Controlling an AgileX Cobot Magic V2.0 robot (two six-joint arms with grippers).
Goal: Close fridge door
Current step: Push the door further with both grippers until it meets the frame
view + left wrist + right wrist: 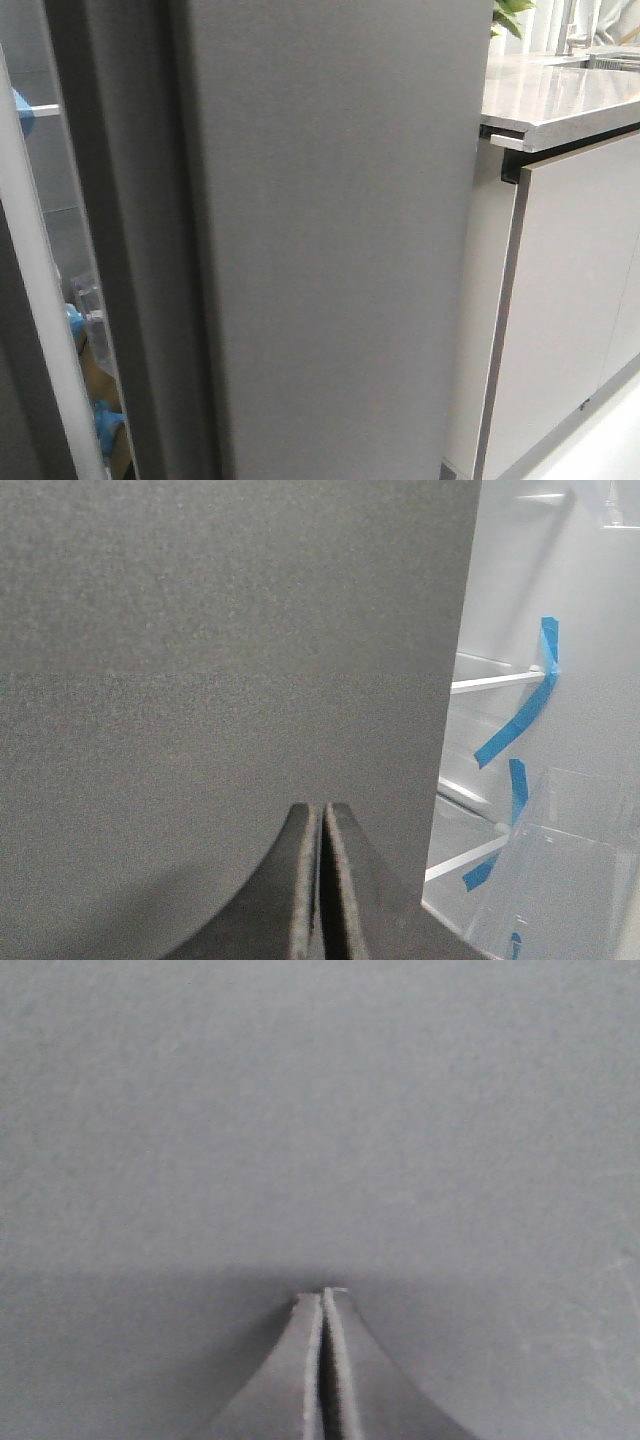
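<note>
Left gripper (321, 815) and right gripper (323, 1300): the 2 fingers of each pressed together.

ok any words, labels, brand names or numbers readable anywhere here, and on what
None: no readable text in any view.
fridge door: plain matte grey, no logo or label.
blue tape strips inside the fridge: unmarked.
countertop and cabinet door: no print.
left tool and right tool: no markings.

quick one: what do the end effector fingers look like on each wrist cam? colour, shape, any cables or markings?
Left end effector: two matte black fingers that curve inward to narrow tips, with a slightly grainy inner face. Right end effector: same curved, tapering shape, reading dark grey, with pale strips along the inner edges. No cables, labels or markings show in either wrist view, and neither arm appears in the front view.
</note>
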